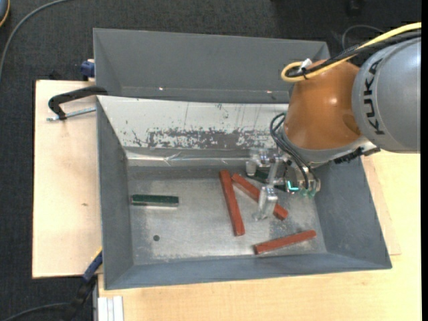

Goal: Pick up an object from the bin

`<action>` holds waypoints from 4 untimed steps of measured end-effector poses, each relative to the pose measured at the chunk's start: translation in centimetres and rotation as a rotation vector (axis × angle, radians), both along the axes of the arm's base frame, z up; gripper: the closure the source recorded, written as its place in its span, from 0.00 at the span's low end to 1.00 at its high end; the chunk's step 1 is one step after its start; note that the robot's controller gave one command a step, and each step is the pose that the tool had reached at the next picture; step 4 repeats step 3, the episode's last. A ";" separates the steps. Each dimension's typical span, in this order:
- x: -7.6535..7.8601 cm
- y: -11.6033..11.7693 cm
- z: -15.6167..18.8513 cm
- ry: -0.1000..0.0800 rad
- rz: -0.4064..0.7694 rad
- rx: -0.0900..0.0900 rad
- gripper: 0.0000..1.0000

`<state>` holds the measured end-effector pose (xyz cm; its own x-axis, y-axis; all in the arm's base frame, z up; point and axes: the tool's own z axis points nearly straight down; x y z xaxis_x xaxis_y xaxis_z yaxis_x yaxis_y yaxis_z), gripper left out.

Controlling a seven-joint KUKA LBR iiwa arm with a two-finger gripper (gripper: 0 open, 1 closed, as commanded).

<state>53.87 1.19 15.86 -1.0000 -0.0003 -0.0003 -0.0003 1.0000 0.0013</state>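
The metal gripper (267, 204) covers part of a short red-brown flat stick (245, 185) at 3 o'clock in the grey metal bin (112, 192). A dark speck (156, 239) at 8 o'clock is too small to identify.

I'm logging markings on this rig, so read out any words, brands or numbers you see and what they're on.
"KUKA": on the grey arm, lettering turned sideways.
Nothing is written on the bin, the red sticks or the dark green bar.
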 end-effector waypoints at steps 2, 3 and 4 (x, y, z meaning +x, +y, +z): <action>4.7 -1.4 -8.8 -0.003 -0.156 0.000 1.00; 0.7 4.5 5.9 -0.011 0.177 0.001 1.00; 0.7 4.5 5.9 -0.011 0.177 0.001 1.00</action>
